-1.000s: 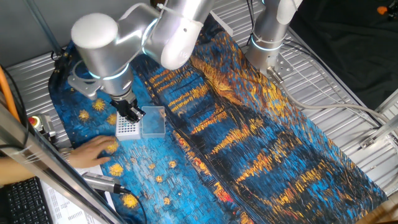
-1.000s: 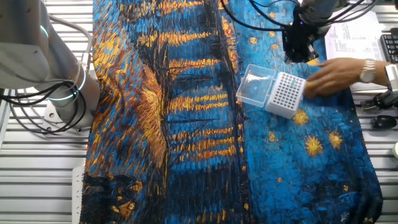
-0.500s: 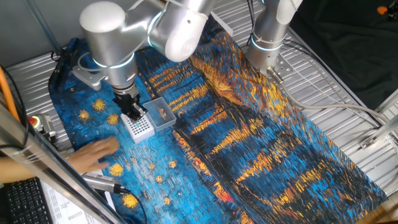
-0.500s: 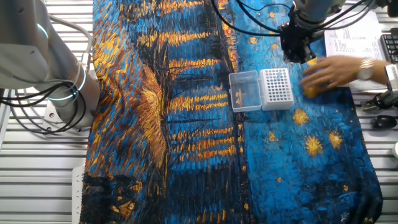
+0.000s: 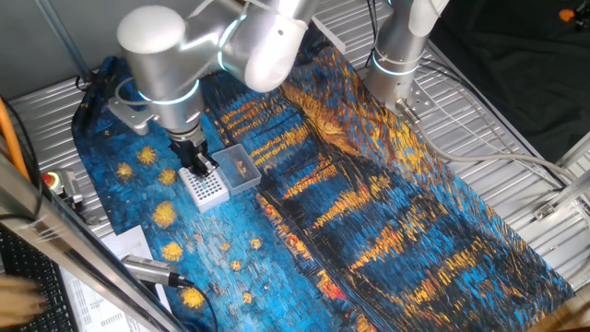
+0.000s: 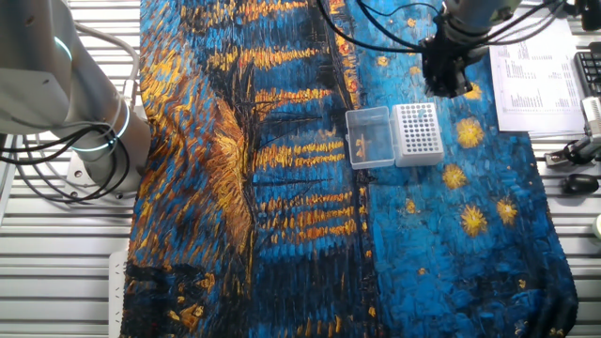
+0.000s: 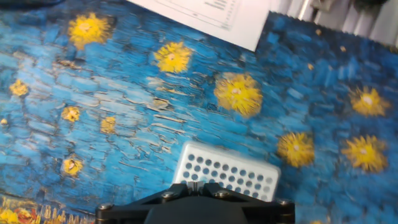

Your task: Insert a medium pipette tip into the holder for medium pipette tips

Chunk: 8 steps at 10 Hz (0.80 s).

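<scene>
Holder (image 5: 206, 187) just below the claw (image 5: 197, 167)

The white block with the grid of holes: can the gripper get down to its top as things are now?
Probably yes. The gripper hangs right by the white block, and nothing lies on its holes or between the two. The clear box sits beside it, on the side away from the gripper.

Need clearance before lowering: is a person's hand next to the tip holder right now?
No; only starry cloth surrounds the tip holder, with the clear box beside it.
</scene>
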{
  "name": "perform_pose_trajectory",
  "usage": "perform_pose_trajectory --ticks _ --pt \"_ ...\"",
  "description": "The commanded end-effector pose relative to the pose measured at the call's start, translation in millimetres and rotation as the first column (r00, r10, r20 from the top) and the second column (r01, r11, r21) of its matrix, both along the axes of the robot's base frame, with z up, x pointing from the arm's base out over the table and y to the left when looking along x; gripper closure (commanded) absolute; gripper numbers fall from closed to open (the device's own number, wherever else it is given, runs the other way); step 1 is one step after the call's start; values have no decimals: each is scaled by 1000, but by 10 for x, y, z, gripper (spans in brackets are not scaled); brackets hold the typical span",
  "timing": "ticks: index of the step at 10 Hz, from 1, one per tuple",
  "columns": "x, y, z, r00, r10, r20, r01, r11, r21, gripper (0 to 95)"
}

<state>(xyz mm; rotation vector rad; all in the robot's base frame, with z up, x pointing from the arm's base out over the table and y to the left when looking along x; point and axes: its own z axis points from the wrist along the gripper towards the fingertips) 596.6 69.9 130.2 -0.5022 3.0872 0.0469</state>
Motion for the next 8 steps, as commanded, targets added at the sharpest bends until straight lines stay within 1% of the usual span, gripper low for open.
perform_pose_trajectory --ticks 1,4,8 --pt "-75 -65 51 997 -69 -14 69 997 -18 950" --pt "-111 -107 78 996 -88 -16 88 996 -15 950" --pt "-109 -110 74 997 -75 -15 75 997 -12 950"
